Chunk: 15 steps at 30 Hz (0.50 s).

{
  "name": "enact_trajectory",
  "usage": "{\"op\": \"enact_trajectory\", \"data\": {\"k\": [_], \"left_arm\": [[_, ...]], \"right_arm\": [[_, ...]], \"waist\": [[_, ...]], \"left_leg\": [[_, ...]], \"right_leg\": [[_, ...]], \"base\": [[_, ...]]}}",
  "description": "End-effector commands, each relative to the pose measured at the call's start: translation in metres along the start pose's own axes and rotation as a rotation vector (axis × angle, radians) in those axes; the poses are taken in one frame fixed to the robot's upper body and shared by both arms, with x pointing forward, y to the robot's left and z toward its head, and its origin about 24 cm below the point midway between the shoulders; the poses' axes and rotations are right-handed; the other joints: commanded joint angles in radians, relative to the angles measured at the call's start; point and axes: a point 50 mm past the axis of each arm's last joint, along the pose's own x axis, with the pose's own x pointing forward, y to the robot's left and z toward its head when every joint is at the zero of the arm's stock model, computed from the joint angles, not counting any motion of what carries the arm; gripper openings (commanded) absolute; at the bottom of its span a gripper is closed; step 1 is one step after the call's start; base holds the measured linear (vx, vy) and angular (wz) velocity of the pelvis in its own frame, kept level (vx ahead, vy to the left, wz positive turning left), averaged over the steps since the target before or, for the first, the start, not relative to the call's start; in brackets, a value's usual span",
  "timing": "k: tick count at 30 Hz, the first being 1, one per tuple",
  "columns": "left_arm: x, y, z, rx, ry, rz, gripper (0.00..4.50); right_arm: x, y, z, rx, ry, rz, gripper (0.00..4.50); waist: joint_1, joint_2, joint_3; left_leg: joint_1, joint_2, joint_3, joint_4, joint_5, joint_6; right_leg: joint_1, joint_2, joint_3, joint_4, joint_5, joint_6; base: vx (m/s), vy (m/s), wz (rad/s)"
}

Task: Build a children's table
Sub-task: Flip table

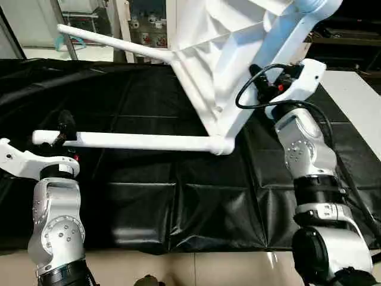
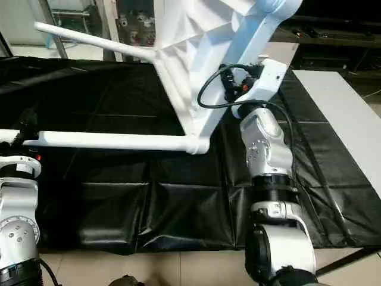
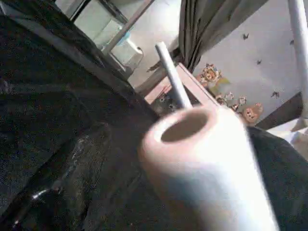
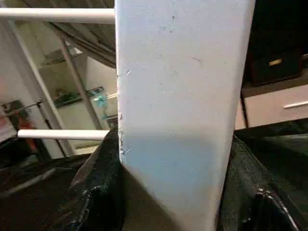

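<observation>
Pincer work on the right comes first: the right pincer is clamped across a flat white edge of the tabletop, its black fingers pressing either side, and this grip seems to be what keeps the children's table tipped up on edge above the black-covered counter so the leg sockets stay reachable. From the lower corner socket a long white leg runs out level toward the robot's left, well above the counter; a second leg juts from the far corner, higher up. The left pincer stands released, fingers spread wide at the free end of the lower leg, whose hollow tip fills its wrist view, apparently having no hold on it. Judging by this, the leg sits seated and needs no further support.
</observation>
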Motion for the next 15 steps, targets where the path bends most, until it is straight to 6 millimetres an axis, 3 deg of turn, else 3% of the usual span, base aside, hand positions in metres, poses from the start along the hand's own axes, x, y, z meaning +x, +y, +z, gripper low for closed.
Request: {"op": "enact_trajectory", "data": {"k": [1,8,12,15], "left_arm": [[0.001,0.002,0.0,0.008,-0.003,0.014,4.5],[0.002,0.008,-0.006,0.055,0.044,0.028,4.5],[0.001,0.014,-0.008,0.111,0.072,0.054,4.5],[0.0,0.014,-0.009,0.108,0.079,0.054,4.5]], "right_arm": [[0.002,0.005,0.032,-0.043,-0.116,0.01,1.94],[-0.003,0.018,0.042,-0.201,-0.122,-0.019,1.94],[-0.005,0.026,0.047,-0.265,-0.126,-0.022,1.94],[-0.008,0.031,0.048,-0.278,-0.12,-0.021,1.94]], "waist": [[-0.009,-0.005,-0.078],[-0.008,-0.004,-0.082],[-0.007,-0.005,-0.087],[-0.005,-0.007,-0.087]], "left_leg": [[0.026,0.054,-0.017,-0.072,-0.026,0.011],[0.026,0.05,-0.017,-0.067,0.028,0.011],[0.022,0.048,-0.016,-0.06,0.074,0.035],[0.021,0.048,-0.015,-0.058,0.081,0.046]], "right_leg": [[0.053,-0.069,0.053,-0.06,0.037,-0.176],[0.052,-0.063,0.053,-0.054,0.09,-0.162],[0.051,-0.061,0.053,-0.045,0.166,-0.165],[0.05,-0.061,0.053,-0.043,0.174,-0.169]], "base": [[0.0,0.0,0.0],[0.0,0.0,0.0],[0.0,0.0,0.0],[0.0,0.0,0.0]]}}
